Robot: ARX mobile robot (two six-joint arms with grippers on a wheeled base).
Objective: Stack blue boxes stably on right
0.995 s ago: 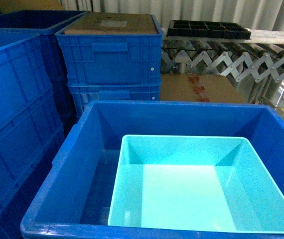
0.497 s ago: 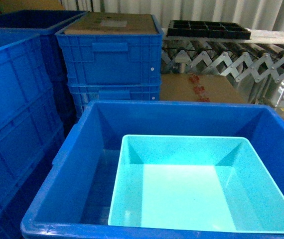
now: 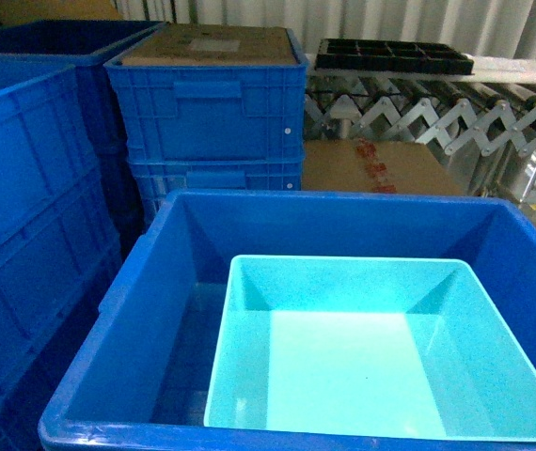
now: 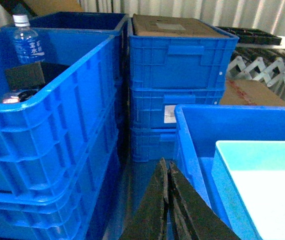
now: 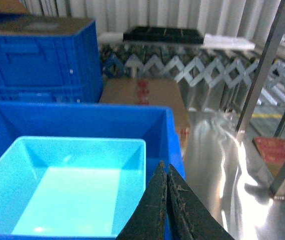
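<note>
Step in hand: I judge the nesting itself done. The turquoise box [image 3: 381, 352] sits inside the royal-blue box [image 3: 202, 282], pushed toward its right wall, with a strip of bare floor showing on the left.
Where the boxes are: low in the head view, in front of me, right of the ribbed crates [image 3: 207, 103]. The right wrist view shows the same pair from the right side, turquoise box [image 5: 67, 185] inside royal-blue box [image 5: 82, 117].
Fit: the turquoise rim looks level and sits below the outer rim, so I read the stack as settled.
Left claw: the left gripper [image 4: 167, 172] has its 2 fingers pressed together, holding nothing, poised just outside the royal-blue box's left wall [image 4: 187, 150]; I can't say if it touches that wall.
Right claw: the right gripper [image 5: 163, 172] is likewise closed tight and empty, above the royal-blue box's right rim.
Next move: as I see it, only a check that the inner box doesn't rock, then keep both arms clear of the rims.
Risk: a closed fingertip catching the rim could shift the pair.
</note>
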